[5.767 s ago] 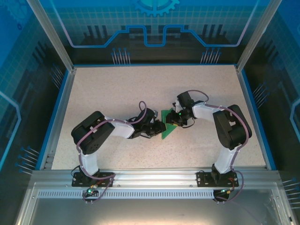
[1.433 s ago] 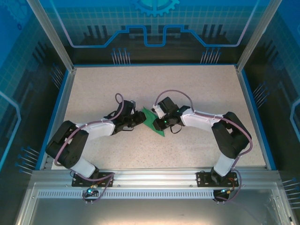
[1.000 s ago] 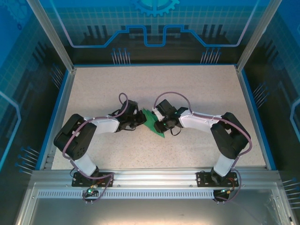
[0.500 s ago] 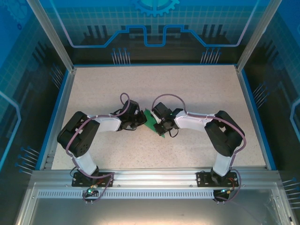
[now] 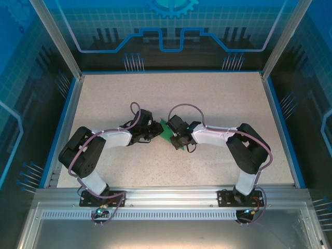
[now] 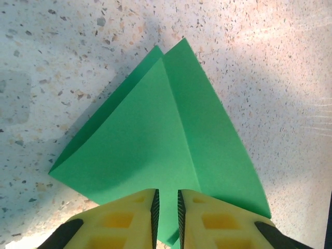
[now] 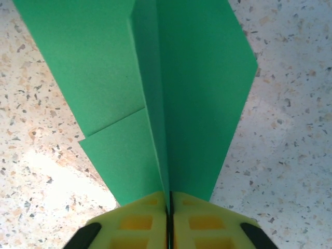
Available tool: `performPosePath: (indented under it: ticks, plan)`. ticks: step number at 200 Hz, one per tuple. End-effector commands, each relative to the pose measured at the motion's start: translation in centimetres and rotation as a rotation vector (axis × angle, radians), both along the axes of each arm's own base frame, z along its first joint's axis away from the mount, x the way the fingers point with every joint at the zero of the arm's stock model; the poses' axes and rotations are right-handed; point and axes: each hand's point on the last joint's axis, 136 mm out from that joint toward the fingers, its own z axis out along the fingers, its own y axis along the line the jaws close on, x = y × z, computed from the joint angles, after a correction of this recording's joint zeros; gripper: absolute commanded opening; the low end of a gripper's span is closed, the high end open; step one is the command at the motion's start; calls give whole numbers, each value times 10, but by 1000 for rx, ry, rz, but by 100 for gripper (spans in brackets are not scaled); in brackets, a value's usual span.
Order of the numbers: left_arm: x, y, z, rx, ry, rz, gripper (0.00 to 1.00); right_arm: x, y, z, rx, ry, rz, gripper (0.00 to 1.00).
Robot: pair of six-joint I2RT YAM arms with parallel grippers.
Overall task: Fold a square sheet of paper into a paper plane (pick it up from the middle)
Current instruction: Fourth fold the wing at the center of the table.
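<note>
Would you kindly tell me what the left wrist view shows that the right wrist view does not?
Left wrist alone: the folded green paper sheet narrowing to a far point, and the left pincer with pads narrowly parted over its near edge. Right wrist alone: the right pincer shut on the paper's raised centre fold, plus a slanting flap edge beside it. Both: the green paper with a centre crease, yellow pads, speckled tabletop.
</note>
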Motion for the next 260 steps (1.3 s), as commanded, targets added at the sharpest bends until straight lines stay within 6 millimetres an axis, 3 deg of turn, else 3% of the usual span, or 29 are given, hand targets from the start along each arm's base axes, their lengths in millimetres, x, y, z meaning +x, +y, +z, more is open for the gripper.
performPosePath:
  ticks: [1,37,80,145,183,213,260]
  plan:
    - [-4,2,3,-27,17,15,21,-10,17,19,118,27,25,15]
    - [-10,1,-4,-30,42,13,15,-12,24,41,295,76,15,23]
    - [-24,-16,6,-59,31,-36,16,-8,19,41,351,109,-9,25]
    - [-56,-28,14,-87,45,-71,14,4,-3,63,531,111,-118,28]
    - [-70,-40,16,-96,51,-82,12,16,-21,49,534,163,-205,29]
    - [-69,-51,3,-66,74,-93,7,29,-9,42,517,218,-192,24]
    - [-56,-48,-12,2,62,-66,2,44,3,16,479,301,-196,15]
